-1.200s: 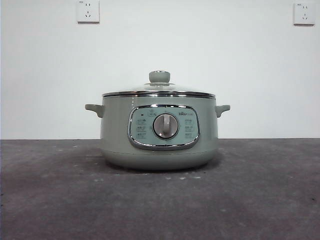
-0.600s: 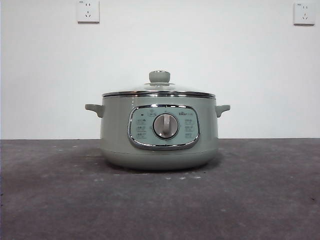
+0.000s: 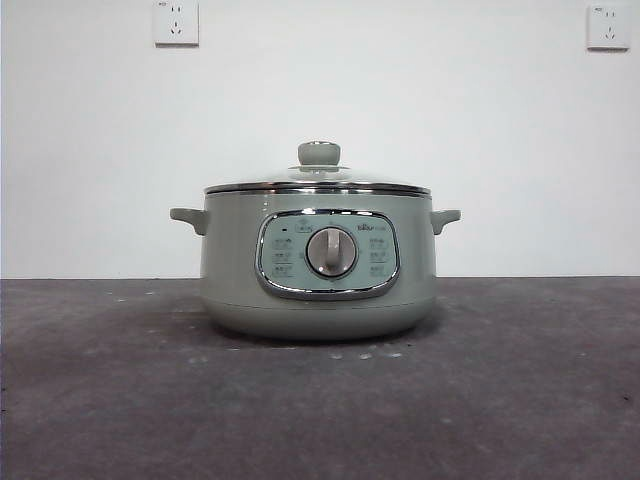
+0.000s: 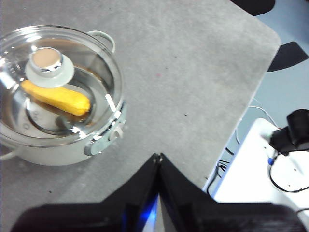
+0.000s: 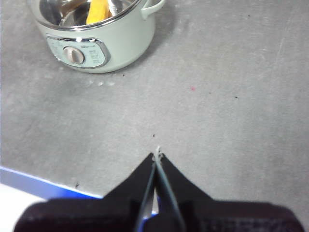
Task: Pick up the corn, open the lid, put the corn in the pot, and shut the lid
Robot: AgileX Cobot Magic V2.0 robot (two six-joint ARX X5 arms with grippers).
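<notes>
Yellow-orange toy corn cob (image 4: 55,98) is inside the wide sage-green electric pot (image 3: 318,262), lying across the steel bowl and visible through the glass. Round glass lid with metal rim and sage-green knob (image 3: 318,180) sits on the pot rim and looks level in the front view. By my read all four steps are done; only retreat is left.

Left gripper (image 4: 159,157): jaws pressed together, empty, raised over the grey desk (image 4: 193,72), pot well ahead of the jaw tips and off to one side. Right gripper (image 5: 156,155): jaws also pressed together, empty, pot well ahead of the tips, bare desk between. Neither touches pot or lid.

Risks from here:
- Lid seating can't be fully confirmed. If the rim rides on the pot edge, a bump would shift it.
- A low sweep by either arm toward the pot could clip a side handle (image 3: 187,217) or the knob and knock the lid off.
- Desk edge lies close behind the right jaws, with cables (image 4: 227,166) off the edge near the left arm. A careless retract could snag.
</notes>
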